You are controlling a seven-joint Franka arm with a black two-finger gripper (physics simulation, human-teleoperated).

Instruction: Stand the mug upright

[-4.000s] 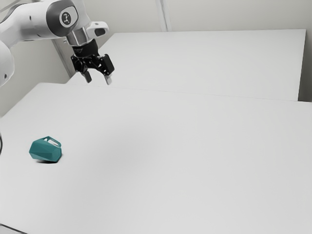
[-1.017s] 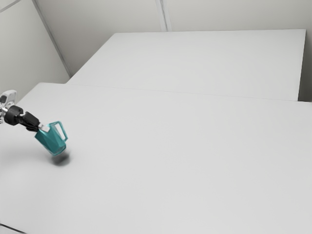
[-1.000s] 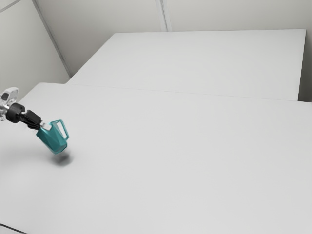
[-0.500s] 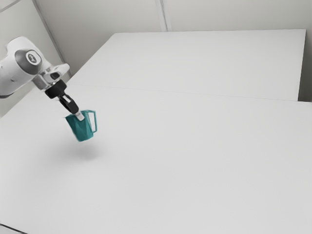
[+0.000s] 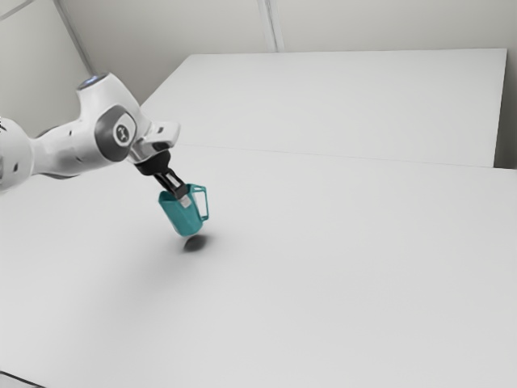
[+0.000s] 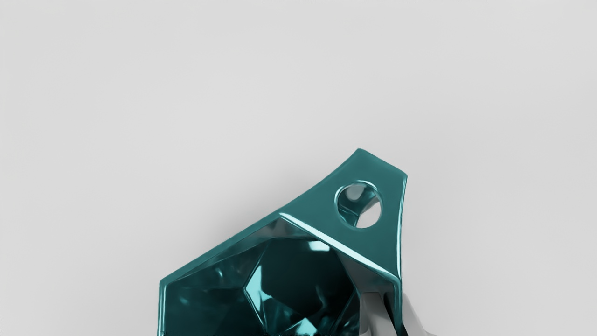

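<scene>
My gripper (image 5: 185, 199) holds the teal faceted mug (image 5: 179, 217) by its wall, in the exterior view's left half. The mug tilts somewhat, its mouth up toward the exterior view's left and its handle (image 5: 203, 204) on the other side. A dark shadow lies just under its base, which looks slightly off the table. In the wrist view the mug (image 6: 324, 205) shows its open mouth and the pierced top of its handle. There the gripper (image 6: 397, 313) pinches the wall, one finger inside the mouth and the other outside.
The white table (image 5: 323, 267) stretches out around the mug. Behind it stands a second white surface (image 5: 339, 97), backed by grey walls. A thin dark cable (image 5: 23, 379) crosses the exterior view's lower left corner.
Four seconds ago the mug lay on its side, my gripper open far off. Since then it was grasped and lifted; over the last second it moved toward the exterior view's right and became more upright.
</scene>
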